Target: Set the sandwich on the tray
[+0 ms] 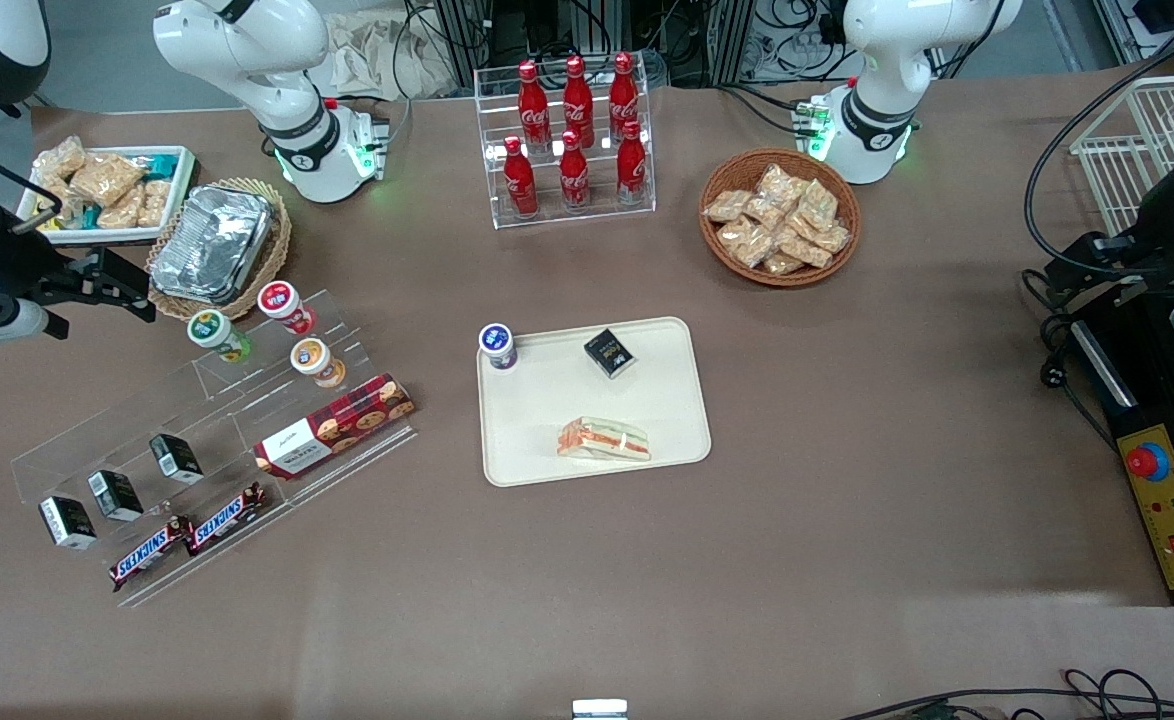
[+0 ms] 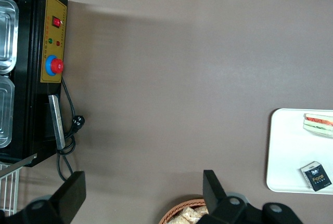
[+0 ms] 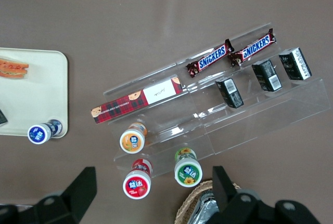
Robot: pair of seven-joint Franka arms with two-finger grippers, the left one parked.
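The sandwich (image 1: 604, 440), a wrapped white-bread wedge with orange-red and green filling, lies flat on the cream-beige tray (image 1: 547, 410), near the tray's edge closest to the front camera. Both also show in the right wrist view, sandwich (image 3: 13, 69) on tray (image 3: 36, 94), and in the left wrist view, sandwich (image 2: 320, 124) on tray (image 2: 289, 151). My gripper (image 1: 132, 290) hangs at the working arm's end of the table, above the foil container and the small cups, well apart from the tray. In the right wrist view the gripper (image 3: 153, 190) is open wide and empty.
A black box (image 1: 609, 352) and a blue-lidded cup (image 1: 497, 345) share the tray. A clear stepped stand (image 1: 207, 440) holds cups, a cookie box, small boxes and Snickers bars. A foil container (image 1: 213, 243), white snack bin (image 1: 107, 190), cola rack (image 1: 572, 140) and snack basket (image 1: 779, 215) stand farther back.
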